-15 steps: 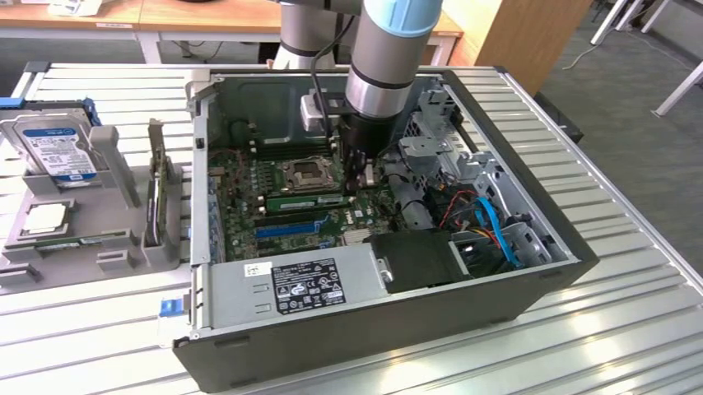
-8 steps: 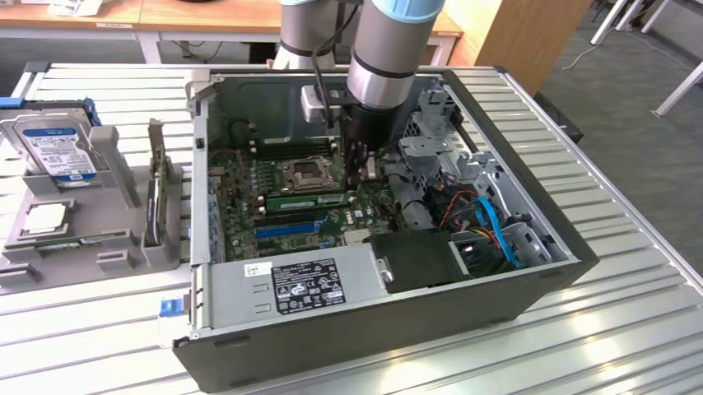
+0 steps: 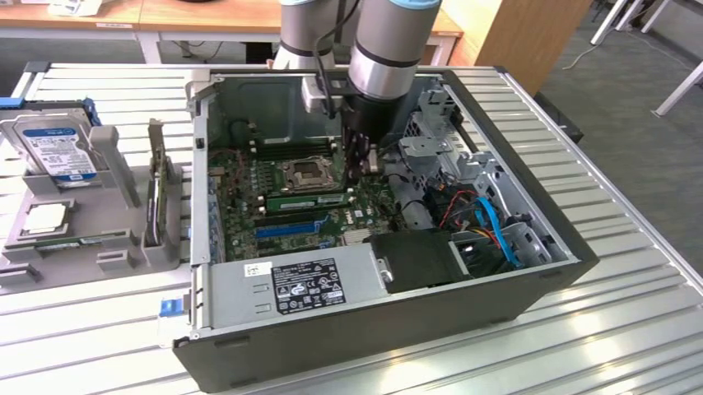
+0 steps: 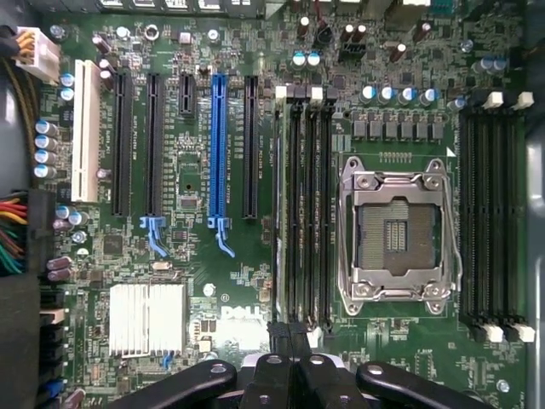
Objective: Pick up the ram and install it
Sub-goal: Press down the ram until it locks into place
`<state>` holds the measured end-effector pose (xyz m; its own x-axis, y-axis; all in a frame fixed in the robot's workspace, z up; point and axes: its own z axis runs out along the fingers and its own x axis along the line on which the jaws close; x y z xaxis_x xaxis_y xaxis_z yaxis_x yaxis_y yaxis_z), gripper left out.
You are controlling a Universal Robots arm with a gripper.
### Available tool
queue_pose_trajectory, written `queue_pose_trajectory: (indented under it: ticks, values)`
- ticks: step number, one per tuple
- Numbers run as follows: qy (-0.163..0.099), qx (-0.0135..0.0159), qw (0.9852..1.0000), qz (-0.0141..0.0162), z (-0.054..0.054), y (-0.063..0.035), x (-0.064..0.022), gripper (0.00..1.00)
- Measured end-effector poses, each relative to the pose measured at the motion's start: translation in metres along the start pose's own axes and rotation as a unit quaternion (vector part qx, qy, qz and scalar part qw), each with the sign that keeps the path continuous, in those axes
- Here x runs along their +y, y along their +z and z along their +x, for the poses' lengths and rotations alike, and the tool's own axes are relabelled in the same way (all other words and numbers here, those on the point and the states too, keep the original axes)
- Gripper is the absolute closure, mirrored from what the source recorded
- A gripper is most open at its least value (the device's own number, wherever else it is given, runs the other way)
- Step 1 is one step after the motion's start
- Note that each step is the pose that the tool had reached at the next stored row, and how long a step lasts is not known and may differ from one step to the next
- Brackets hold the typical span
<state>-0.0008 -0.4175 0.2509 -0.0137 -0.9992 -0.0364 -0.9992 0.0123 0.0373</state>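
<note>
Now | gripper (image 4: 294, 354) clenched, empty, low inside computer case (image 3: 528, 284) | ram (image 3: 305, 202) lay seated in motherboard (image 3: 288, 216) slot, at seven o'clock from CPU socket (image 3: 304, 174)

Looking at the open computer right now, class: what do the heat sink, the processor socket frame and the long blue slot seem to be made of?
Heat sink: bare metal, probably aluminium; pale, matte, finned.
Socket frame: polished steel, judging by its silvery shine.
Blue slot: moulded plastic, evenly coloured and dull.
</note>
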Motion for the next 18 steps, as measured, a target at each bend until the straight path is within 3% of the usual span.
queue_pose_trajectory:
  ticks: [10, 18]
  values:
    - [0.0, 0.0, 1.0, -0.0004, 0.0, -0.0038, 0.0011, 0.9]
    - [0.0, -0.0001, 1.0, -0.0003, 0.0, -0.003, 0.0184, 0.9]
